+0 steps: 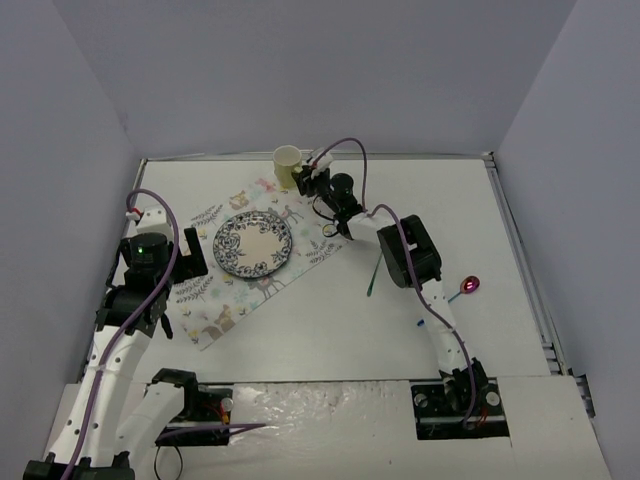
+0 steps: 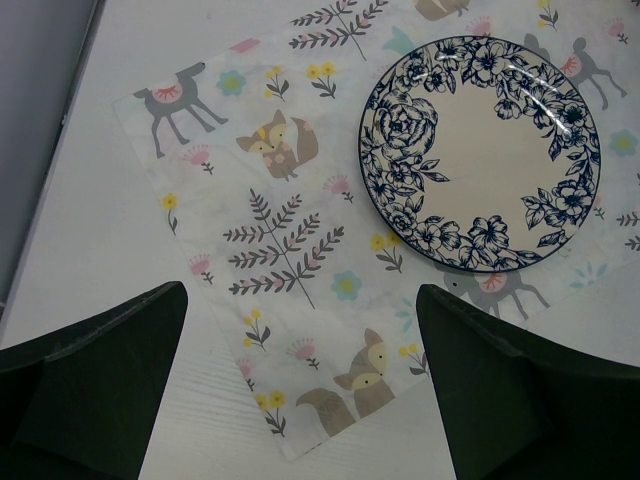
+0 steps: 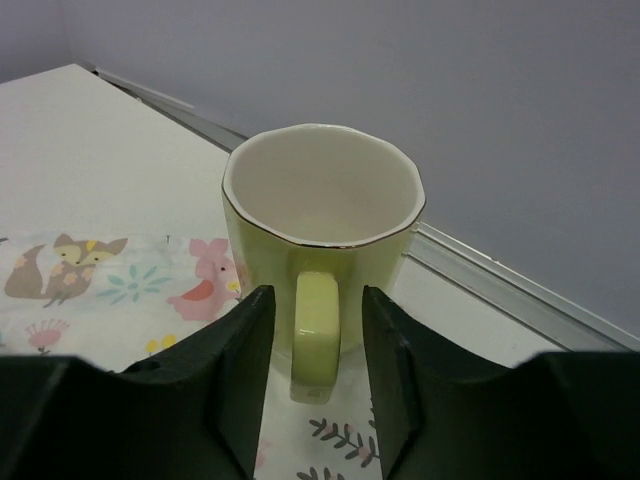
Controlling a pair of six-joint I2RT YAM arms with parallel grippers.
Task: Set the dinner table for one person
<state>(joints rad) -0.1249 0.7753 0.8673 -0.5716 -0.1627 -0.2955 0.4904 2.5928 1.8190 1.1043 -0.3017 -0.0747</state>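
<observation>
A pale green mug [image 1: 287, 160] [image 3: 320, 230] stands upright at the far corner of the floral animal-print placemat [image 1: 225, 300] [image 2: 290, 230] on the white dinner table [image 1: 330, 330]. My right gripper [image 1: 310, 180] [image 3: 317, 297] is open, its jaws on either side of the mug's handle [image 3: 316, 335] with a small gap on each side. A blue floral plate [image 1: 254, 243] [image 2: 480, 150] lies on the placemat. My left gripper [image 1: 188, 260] [image 2: 302, 295] is wide open and empty above the placemat's near-left corner.
A thin green utensil [image 1: 372, 272] lies on the table right of the placemat. A spoon with a pink-red bowl [image 1: 470, 285] and a blue handle lies further right, partly hidden by my right arm. A metal rim [image 1: 515, 230] and grey walls bound the table.
</observation>
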